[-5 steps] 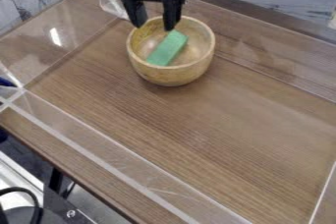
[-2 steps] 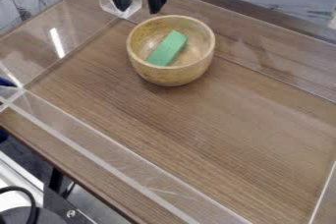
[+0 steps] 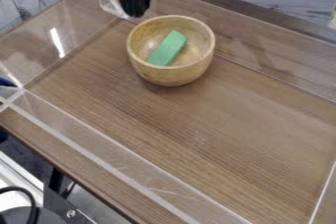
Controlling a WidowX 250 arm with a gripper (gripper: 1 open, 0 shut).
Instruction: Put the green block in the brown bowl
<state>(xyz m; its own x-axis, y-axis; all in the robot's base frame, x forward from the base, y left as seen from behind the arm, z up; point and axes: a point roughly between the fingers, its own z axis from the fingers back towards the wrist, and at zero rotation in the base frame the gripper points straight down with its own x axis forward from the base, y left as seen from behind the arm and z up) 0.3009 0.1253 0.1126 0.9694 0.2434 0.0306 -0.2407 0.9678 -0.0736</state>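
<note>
The green block point(image 3: 167, 47) lies slanted inside the brown bowl point(image 3: 171, 69), resting against its paler inner wall. The bowl stands on the wooden table toward the back. My black gripper point(image 3: 136, 9) hangs up and to the left of the bowl, just beyond its rim, pointing down. Its fingers are drawn together with nothing between them, and it is clear of both block and bowl.
Low clear plastic walls point(image 3: 53, 36) fence the wooden tabletop point(image 3: 197, 140) on all sides. A grey plank wall runs behind. The table's front edge drops off at the lower left, where cables and a stand show.
The gripper moved up and left from over the bowl to beyond its rim, then its fingers went from wide open to shut. The block has stayed in the bowl.
</note>
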